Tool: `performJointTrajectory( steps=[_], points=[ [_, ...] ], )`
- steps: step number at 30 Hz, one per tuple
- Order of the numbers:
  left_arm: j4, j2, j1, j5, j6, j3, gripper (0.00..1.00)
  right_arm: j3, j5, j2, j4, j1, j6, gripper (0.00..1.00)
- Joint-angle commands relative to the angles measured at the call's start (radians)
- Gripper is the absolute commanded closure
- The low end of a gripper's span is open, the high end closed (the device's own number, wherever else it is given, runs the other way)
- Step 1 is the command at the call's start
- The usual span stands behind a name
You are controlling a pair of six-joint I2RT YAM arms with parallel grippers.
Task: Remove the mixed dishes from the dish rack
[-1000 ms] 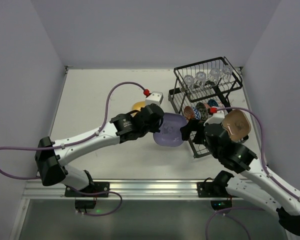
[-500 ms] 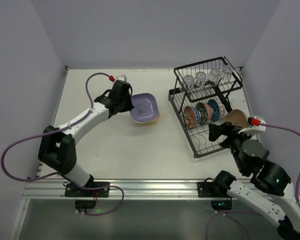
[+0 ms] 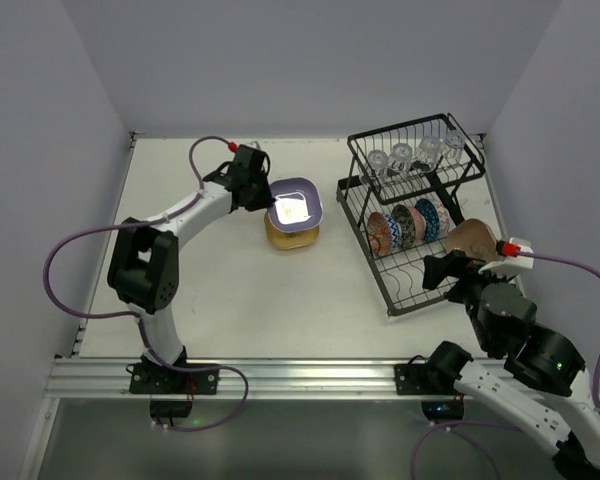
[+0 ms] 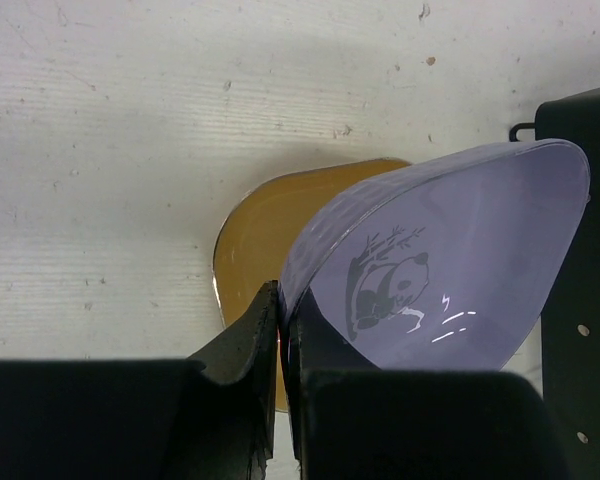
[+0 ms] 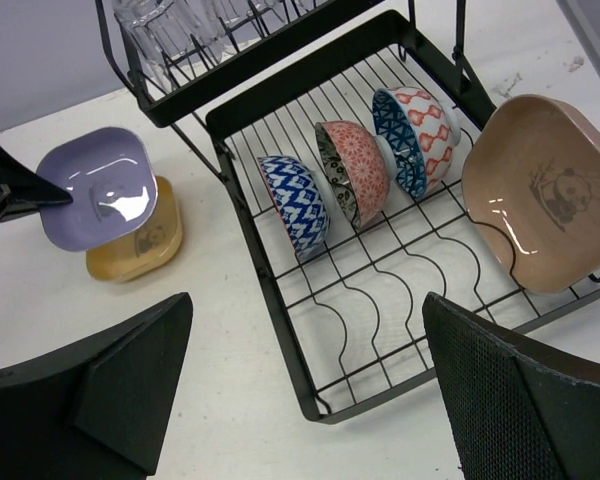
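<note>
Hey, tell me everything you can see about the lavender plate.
The lavender plate is a shallow, glossy, rounded-square dish, ceramic or plastic by its look, with a dark panda-and-bamboo print inside. The left gripper is shut on its rim, holding it tilted just above the yellow plate on the table, left of the dish rack. Whether the two plates touch cannot be told.

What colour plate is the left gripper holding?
A lavender plate, panda print; best in left wrist view.
</note>
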Motion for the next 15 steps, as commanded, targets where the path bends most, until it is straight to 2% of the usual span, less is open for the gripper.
performJointTrajectory(
  steps=[1, 6, 10, 13, 15],
  points=[
    [0.016, 0.017, 0.006, 0.018, 0.006, 0.038, 0.95, 0.007, 0.050, -0.016, 0.000, 0.003, -0.009, 0.01],
    [0.013, 0.031, 0.005, 0.008, 0.000, 0.015, 0.95, 0.002, 0.058, -0.020, -0.002, 0.003, -0.014, 0.01],
    [0.016, 0.031, 0.005, -0.003, -0.005, -0.008, 0.91, -0.001, 0.061, 0.007, -0.002, 0.003, -0.019, 0.01],
    [0.019, 0.034, 0.005, 0.004, -0.005, -0.010, 0.83, 0.001, 0.062, 0.032, -0.002, 0.002, -0.019, 0.01],
    [0.016, 0.022, 0.005, 0.004, -0.003, -0.010, 0.75, 0.005, 0.061, 0.046, -0.002, 0.003, -0.020, 0.01]
  ],
)
